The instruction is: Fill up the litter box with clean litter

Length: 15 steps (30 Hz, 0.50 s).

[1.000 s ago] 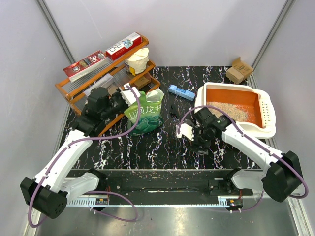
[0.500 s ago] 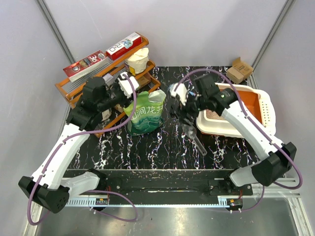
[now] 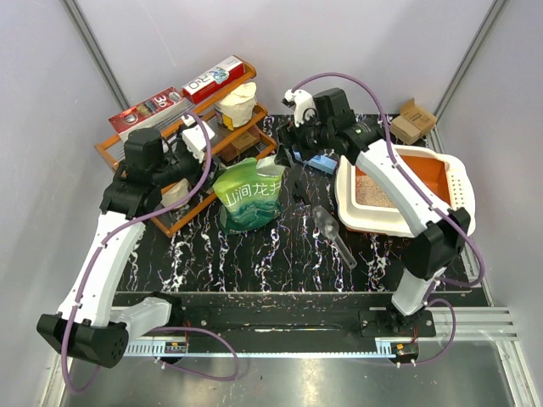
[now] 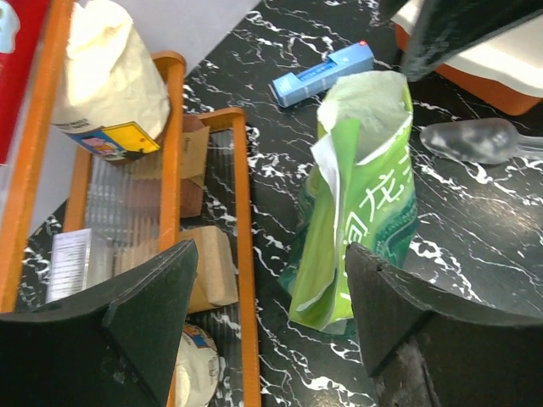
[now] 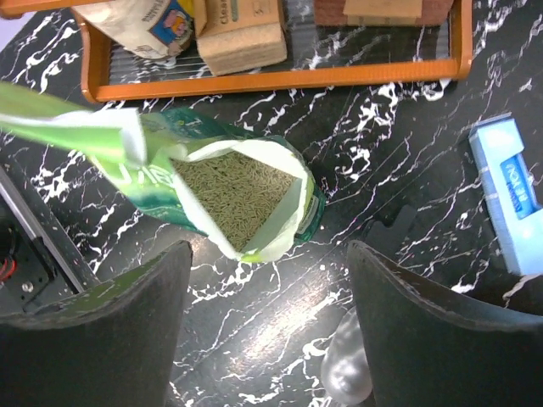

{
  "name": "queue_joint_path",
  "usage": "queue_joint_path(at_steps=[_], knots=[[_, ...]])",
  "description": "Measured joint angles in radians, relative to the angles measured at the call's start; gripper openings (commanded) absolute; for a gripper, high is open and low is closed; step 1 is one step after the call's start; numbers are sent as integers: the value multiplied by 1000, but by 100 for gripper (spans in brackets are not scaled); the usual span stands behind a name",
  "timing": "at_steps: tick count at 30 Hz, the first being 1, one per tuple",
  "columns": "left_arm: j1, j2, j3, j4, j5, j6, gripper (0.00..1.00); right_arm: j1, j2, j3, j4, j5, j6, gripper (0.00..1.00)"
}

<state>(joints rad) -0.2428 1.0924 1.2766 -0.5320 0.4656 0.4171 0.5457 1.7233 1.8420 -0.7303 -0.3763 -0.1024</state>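
The litter box [image 3: 358, 217], white-rimmed and orange inside, sits at the right, partly under my right arm. Pale clean litter [image 3: 371, 193] covers part of its floor. A green pouch [image 3: 250, 193] stands mid-table with its top open, and granules [image 5: 242, 203] show inside it. My left gripper [image 3: 193, 176] is open beside the pouch [image 4: 365, 203], above the rack's front rail, and touches nothing; in its own view it [image 4: 271, 326] holds nothing. My right gripper [image 3: 293, 153] hangs open and empty above the pouch's mouth [image 5: 267, 331]. A corner of the litter box [image 4: 501, 72] shows in the left wrist view.
A clear plastic scoop [image 3: 333, 231] lies on the table between pouch and litter box. An orange wire rack [image 3: 182, 148] with boxes and bags stands at the back left. A blue box [image 3: 316, 161] lies behind the pouch, and a small cardboard box [image 3: 412, 121] at the back right.
My left gripper opened, let go of the pouch and stayed nearly in place. The right arm rose from the scoop on the table and swung to the back, over the pouch.
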Motion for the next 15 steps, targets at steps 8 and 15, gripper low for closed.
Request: queue_joint_path(at_steps=[8, 15], knots=[[11, 6, -43, -29, 99, 36, 72, 1, 134, 45, -13, 56, 110, 70], [11, 50, -55, -19, 107, 57, 64, 6, 201, 52, -24, 72, 129, 42]])
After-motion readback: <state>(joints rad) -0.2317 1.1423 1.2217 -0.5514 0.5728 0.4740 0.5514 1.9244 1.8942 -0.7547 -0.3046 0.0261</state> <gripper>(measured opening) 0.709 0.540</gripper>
